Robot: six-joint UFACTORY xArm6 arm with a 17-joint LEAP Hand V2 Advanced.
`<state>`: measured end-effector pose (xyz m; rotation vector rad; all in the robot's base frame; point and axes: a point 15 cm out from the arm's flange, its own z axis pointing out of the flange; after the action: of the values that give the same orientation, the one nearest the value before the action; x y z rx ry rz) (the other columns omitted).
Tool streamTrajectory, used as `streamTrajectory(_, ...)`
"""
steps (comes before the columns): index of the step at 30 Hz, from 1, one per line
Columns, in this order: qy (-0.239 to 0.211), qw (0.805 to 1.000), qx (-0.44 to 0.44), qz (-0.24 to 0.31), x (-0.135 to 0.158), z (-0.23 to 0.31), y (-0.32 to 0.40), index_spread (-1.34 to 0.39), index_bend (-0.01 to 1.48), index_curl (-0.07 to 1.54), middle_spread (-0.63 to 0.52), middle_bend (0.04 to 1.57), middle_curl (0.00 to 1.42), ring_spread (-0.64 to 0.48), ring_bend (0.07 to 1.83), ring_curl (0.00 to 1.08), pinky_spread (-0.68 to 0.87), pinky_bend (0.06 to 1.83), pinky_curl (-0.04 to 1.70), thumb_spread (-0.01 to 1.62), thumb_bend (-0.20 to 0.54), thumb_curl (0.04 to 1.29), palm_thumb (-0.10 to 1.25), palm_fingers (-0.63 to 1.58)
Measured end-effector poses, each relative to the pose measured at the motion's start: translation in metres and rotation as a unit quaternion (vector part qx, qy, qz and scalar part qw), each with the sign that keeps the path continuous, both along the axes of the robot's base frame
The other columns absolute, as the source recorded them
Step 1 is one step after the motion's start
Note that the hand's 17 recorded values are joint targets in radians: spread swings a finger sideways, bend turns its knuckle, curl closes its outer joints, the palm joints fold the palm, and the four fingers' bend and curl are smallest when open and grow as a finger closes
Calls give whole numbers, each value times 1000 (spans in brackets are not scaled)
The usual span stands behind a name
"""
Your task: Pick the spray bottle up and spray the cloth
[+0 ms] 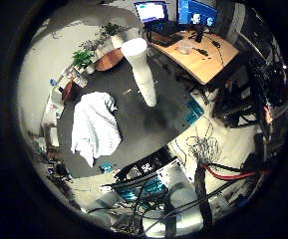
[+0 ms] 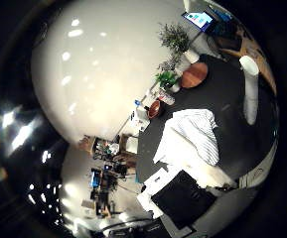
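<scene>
A tall white spray bottle [image 1: 142, 72] stands upright on the dark rectangular table [image 1: 144, 124]. In the right thumb side palm view it stands near the table's edge [image 2: 250, 91]. A white striped cloth [image 1: 94, 125] lies crumpled on the same table a short way from the bottle, and it also shows in the right thumb side palm view [image 2: 191, 137]. My right hand [image 1: 148, 189] is high above the table, away from both.
A wooden desk [image 1: 198, 58] with monitors stands beyond the table. Potted plants [image 2: 171, 42] and a round wooden board [image 2: 195, 75] are at the table's far side. Small items [image 2: 143, 111] crowd one table edge near the cloth. A chair [image 1: 233, 98] stands beside the desk.
</scene>
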<state>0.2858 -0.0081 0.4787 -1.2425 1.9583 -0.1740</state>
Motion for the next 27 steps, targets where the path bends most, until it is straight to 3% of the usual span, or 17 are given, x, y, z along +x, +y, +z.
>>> streamTrajectory(10,-43,998,-41,-22,-1,26,-22,-106,166,316,241,198,311,359,419,214,700,1002,134,997,-30,468,602,217)
streamTrajectory(27,-90,977,-125,-147,-11,43,-123,-105,167,302,241,196,326,354,423,211,698,1014,144,994,-28,449,580,201)
